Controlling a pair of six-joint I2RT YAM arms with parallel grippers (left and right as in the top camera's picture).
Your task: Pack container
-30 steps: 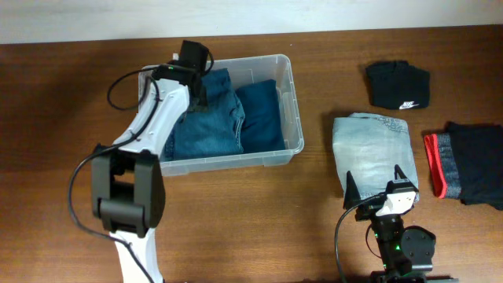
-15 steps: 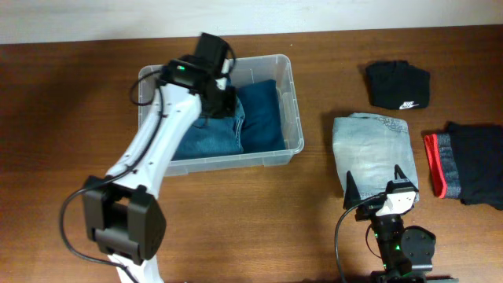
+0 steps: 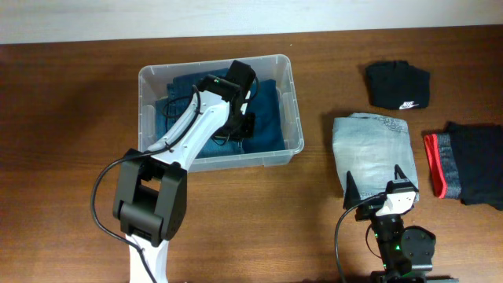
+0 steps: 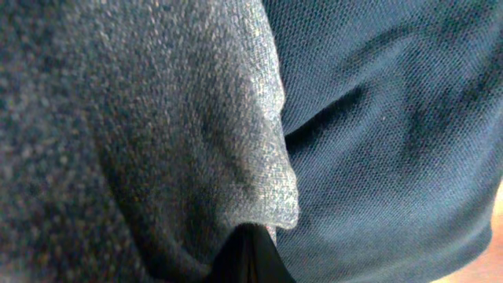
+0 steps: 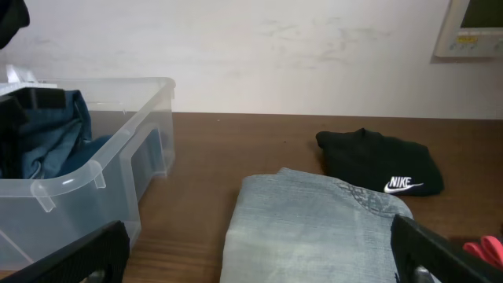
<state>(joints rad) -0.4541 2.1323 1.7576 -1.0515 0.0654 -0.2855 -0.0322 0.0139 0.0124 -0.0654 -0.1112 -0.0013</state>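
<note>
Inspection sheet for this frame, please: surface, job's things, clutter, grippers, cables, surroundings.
Surface: brown wooden table, no spills seen.
Job's things: clear container holding blue jeans and a navy garment.
Clutter: light jeans, black Nike garment, dark garment with red edge, all outside it.
Grippers: left gripper shut, down among the clothes; right gripper open at light jeans' near edge.
Cables: black cable loops beside left arm.
Surroundings: pale wall, wall panel.

I see folded light jeans [image 3: 373, 145] on the wooden table [image 3: 63, 157], black Nike garment [image 3: 397, 84] behind, dark red-edged clothing [image 3: 475, 161] at right.
</note>
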